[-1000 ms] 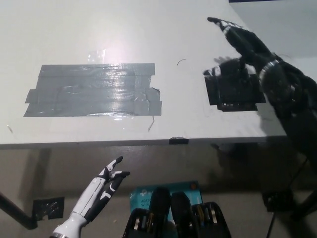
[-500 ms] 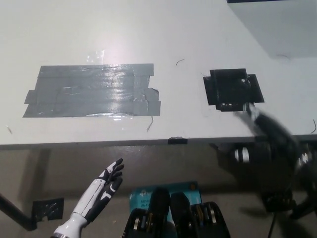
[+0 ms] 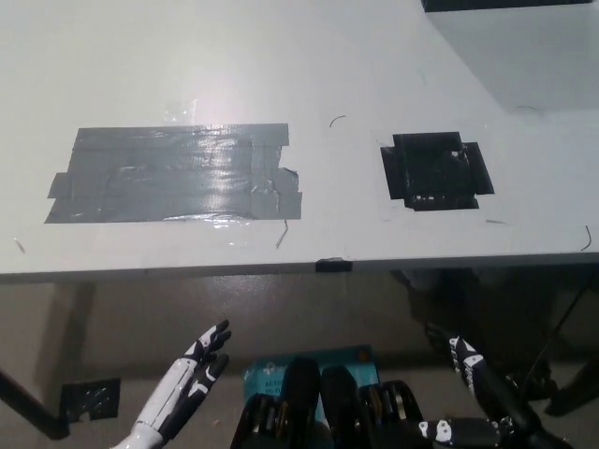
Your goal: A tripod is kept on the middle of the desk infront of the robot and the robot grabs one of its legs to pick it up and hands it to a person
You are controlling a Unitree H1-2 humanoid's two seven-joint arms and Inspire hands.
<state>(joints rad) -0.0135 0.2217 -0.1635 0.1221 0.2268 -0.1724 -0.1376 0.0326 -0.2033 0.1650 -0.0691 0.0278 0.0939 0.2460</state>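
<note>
No tripod shows anywhere in the head view. The white desk (image 3: 281, 56) carries tape patches and a dark object at the far right. My white left hand (image 3: 192, 369) hangs below the desk's front edge at the lower left, open, fingers spread, holding nothing. My black right hand (image 3: 468, 369) is low at the lower right, beneath the desk edge, fingers extended and apart, empty.
A wide grey tape patch (image 3: 173, 173) covers the desk's left middle. A black square tape patch (image 3: 435, 170) lies to the right. A small black tab (image 3: 329, 266) sits on the desk's front edge. A blue item (image 3: 271, 369) lies on the floor below.
My right arm has dropped from above the black patch on the desk down below the front edge. The left hand has stayed low, barely shifted.
</note>
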